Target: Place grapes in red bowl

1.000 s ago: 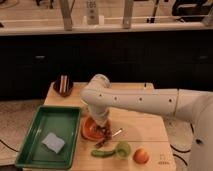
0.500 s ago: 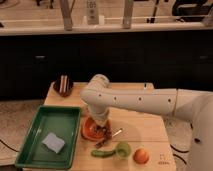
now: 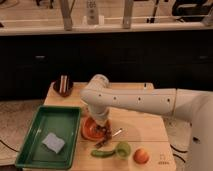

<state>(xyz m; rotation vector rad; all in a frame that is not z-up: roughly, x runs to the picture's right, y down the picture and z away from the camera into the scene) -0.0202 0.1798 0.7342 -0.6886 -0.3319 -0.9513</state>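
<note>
The red bowl (image 3: 90, 131) sits on the wooden table (image 3: 145, 125), just right of the green tray. My white arm reaches in from the right, bends at the elbow and points down at the bowl. The gripper (image 3: 104, 134) is low over the bowl's right rim and hides part of it. A small dark lump (image 3: 102, 142) shows right under the gripper at the bowl's front right edge. It looks like the grapes, but I cannot tell whether it is held or resting there.
A green tray (image 3: 30, 145) with a blue sponge (image 3: 53, 142) lies at the left. A dark brown bowl (image 3: 62, 86) stands at the back left. A green cup (image 3: 123, 148), a long green vegetable (image 3: 101, 153) and an orange fruit (image 3: 141, 156) lie along the front edge.
</note>
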